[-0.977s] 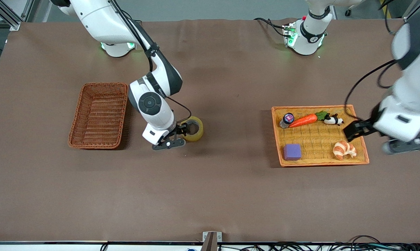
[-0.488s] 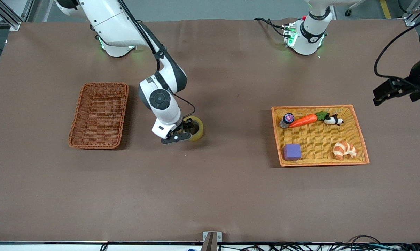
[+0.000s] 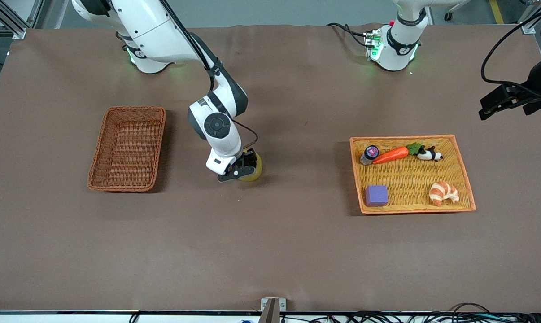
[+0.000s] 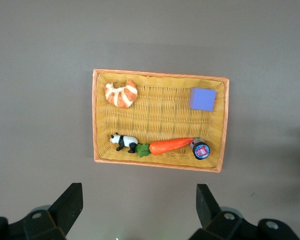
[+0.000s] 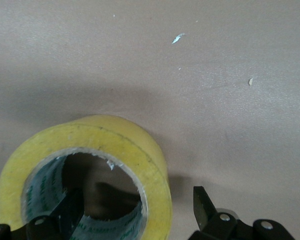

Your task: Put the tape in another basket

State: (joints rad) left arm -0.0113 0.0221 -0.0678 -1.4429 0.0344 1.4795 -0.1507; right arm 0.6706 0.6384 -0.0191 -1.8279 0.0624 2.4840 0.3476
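R pincer has come down onto tape, fingers apart: one inside core, one outside wall. Not clamped yet. Tape on worktop, between basket and tray. L pincer pulled away off tray, apart, waiting.

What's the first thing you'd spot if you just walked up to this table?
Probably the right gripper down at the yellow tape in the middle of the table, one finger inside the ring and one outside. Next, the bright orange tray toward the left arm's end, holding a toy carrot, a croissant, a purple block and a little panda.
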